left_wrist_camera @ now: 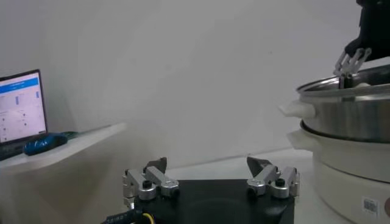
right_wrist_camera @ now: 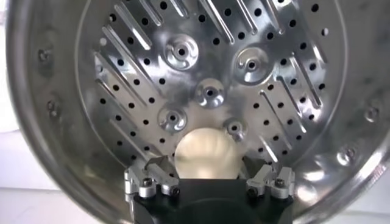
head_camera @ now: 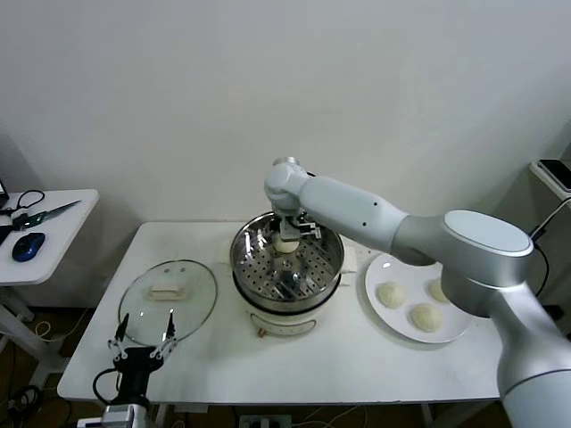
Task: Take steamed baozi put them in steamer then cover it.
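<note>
The steamer (head_camera: 332, 260) stands mid-table, uncovered. My right gripper (head_camera: 287, 228) reaches into its back part, open, with one baozi (head_camera: 285, 243) lying between and below its fingers on the perforated tray (right_wrist_camera: 207, 61). In the right wrist view the baozi (right_wrist_camera: 205, 152) sits between the spread fingertips of the right gripper (right_wrist_camera: 206, 169), which stand clear of it. Three more baozi (head_camera: 390, 294) lie on the white plate (head_camera: 373, 308) to the right. The cover (head_camera: 187, 308) lies flat on the left of the table. My left gripper (head_camera: 143, 343) is open and empty by the cover's front edge.
A side table (head_camera: 62, 223) at the far left holds a blue mouse (head_camera: 28, 246) and scissors. The left wrist view shows the steamer's side (left_wrist_camera: 347, 115), the right gripper above it (left_wrist_camera: 350, 61) and a laptop screen (left_wrist_camera: 21, 106).
</note>
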